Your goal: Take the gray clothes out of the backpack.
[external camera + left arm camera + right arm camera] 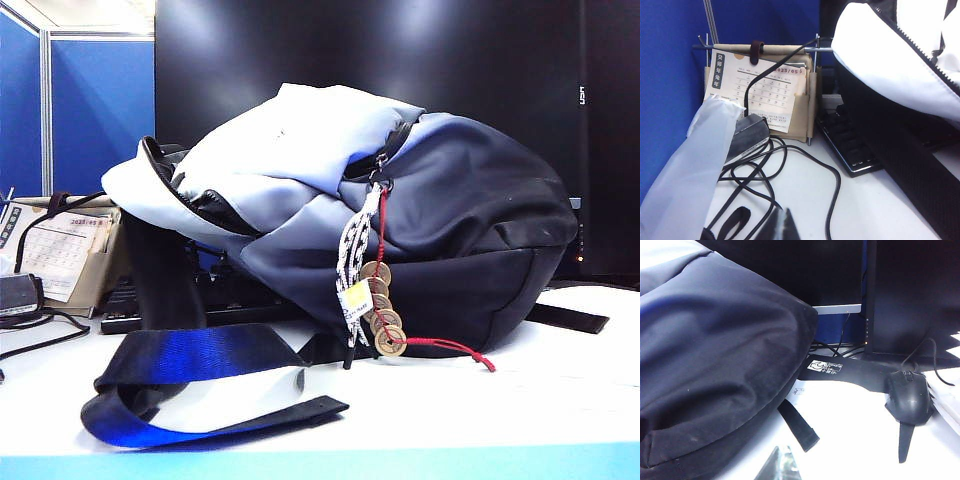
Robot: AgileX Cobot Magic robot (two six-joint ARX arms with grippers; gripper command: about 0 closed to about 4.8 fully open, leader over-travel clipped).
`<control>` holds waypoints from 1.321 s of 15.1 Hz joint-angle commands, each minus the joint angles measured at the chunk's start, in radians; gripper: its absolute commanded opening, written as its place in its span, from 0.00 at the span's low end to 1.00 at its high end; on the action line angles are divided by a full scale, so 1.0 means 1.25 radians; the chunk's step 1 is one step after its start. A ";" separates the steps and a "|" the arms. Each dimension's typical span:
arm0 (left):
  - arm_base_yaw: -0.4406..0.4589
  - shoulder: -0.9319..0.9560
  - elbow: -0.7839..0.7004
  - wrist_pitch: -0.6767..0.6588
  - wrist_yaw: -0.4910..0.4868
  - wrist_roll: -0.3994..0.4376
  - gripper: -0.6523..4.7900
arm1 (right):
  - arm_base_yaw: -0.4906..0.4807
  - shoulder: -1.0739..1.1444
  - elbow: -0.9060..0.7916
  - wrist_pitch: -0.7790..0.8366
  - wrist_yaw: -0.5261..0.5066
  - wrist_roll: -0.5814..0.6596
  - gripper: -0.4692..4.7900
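The backpack [400, 220] lies on its side across the white table [520, 400], pale gray-white panel on the upper left, dark navy body bulging to the right, its zipper mouth gaping toward the left. A blue-black webbing strap [200, 375] loops out over the table in front, and a string of brass coins [382, 305] on red cord hangs down its face beside a white patterned cord. The gray clothes do not show anywhere; nothing dark and folded pokes from the opening. Neither arm appears in the exterior view. The left gripper [782, 225] sits low at the table's left end, only its dark tip showing, jaws closed together and holding nothing, near a tangle of black cables [770, 175], a desk calendar [760, 90] and a keyboard [847, 140]. The right gripper [782, 462] rests likewise at the right end, pinched closed and empty, just beside the backpack's dark bottom, with a black mouse [907, 397] well apart.
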 commanded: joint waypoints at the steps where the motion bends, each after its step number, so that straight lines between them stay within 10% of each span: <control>1: 0.001 -0.002 0.000 0.014 -0.002 0.003 0.11 | 0.000 -0.001 -0.006 0.013 -0.002 0.003 0.09; 7: 0.000 -0.002 0.000 0.040 0.002 -0.013 0.11 | 0.001 -0.001 -0.006 0.050 -0.034 0.057 0.09; 10: 0.000 -0.002 0.000 0.173 0.063 -0.268 0.11 | 0.001 0.012 0.024 0.409 0.000 0.282 0.09; 12: 0.000 -0.002 0.001 0.287 0.084 -0.425 0.11 | 0.001 0.098 0.183 0.410 0.015 0.291 0.09; 17: 0.000 -0.002 0.001 0.284 0.126 -0.443 0.11 | 0.022 0.597 0.593 0.407 -0.367 0.291 0.09; 20: -0.001 -0.002 0.001 0.283 0.140 -0.446 0.11 | 0.193 0.911 0.810 0.369 -0.385 0.288 0.09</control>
